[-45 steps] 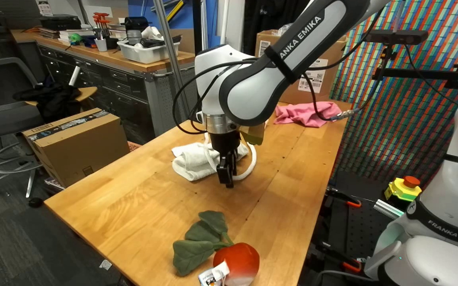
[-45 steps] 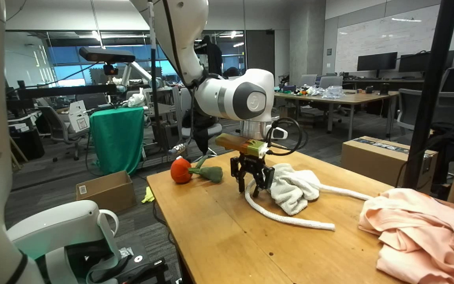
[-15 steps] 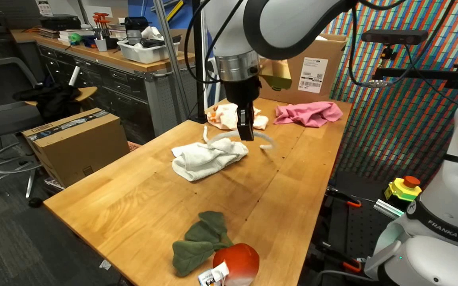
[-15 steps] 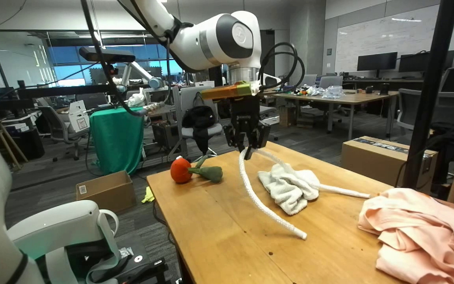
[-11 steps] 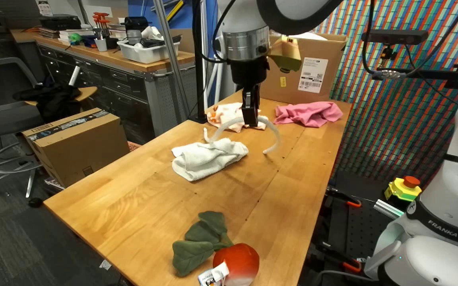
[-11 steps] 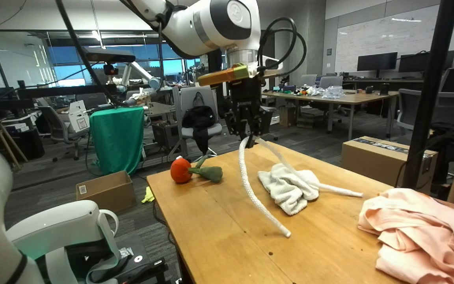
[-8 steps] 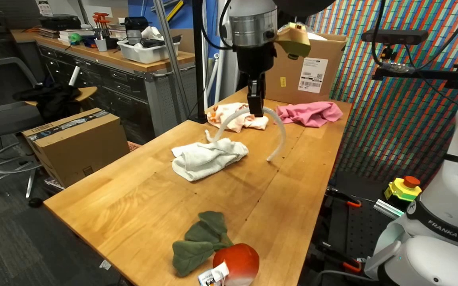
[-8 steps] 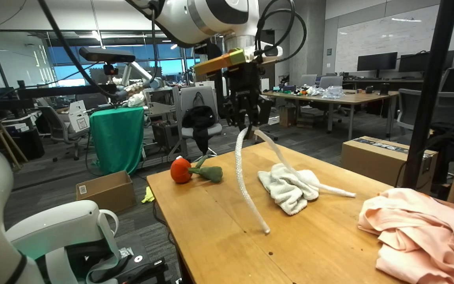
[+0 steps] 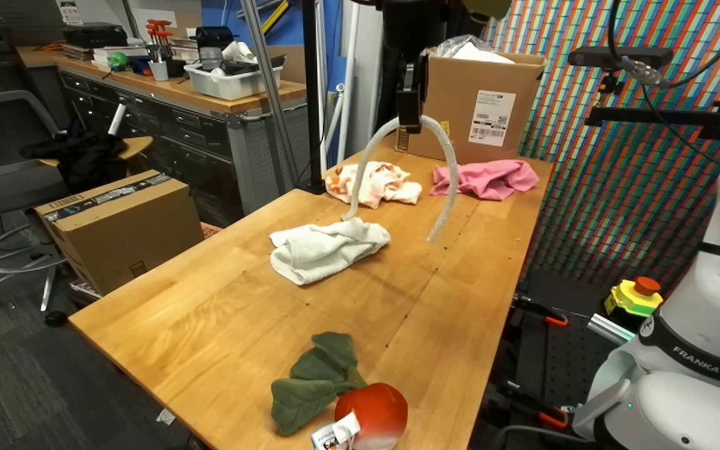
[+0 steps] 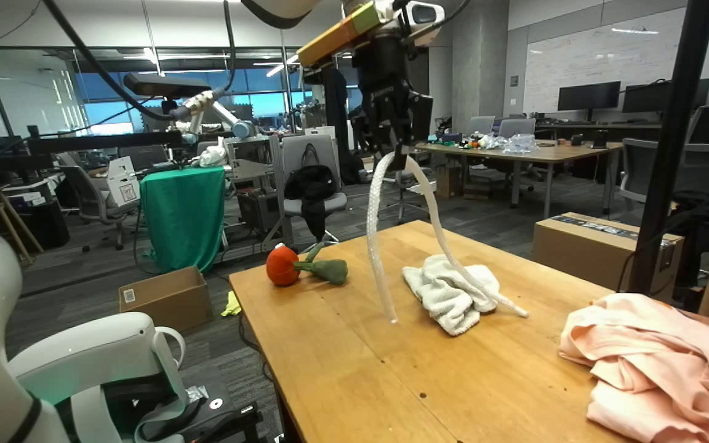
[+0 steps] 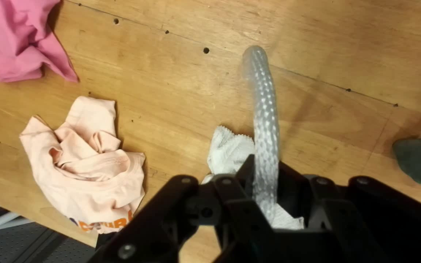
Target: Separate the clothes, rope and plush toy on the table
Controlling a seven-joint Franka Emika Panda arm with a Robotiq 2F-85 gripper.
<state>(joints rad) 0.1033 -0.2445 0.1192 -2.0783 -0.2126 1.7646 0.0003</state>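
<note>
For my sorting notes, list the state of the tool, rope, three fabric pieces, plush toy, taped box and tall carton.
tool: raised, closed on the rope
rope: arched, both ends hanging down
pink fabric: crumpled
peach fabric: crumpled, folded over itself
white fabric: crumpled
plush toy: on its side, ungripped
taped box: closed
tall carton: open at the top

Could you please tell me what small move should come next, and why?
Probably lift the rope slightly higher: the gripper holds it at its bend, one hanging length crosses in front of the white cloth in an exterior view, and I cannot tell whether both ends clear the table.
</note>
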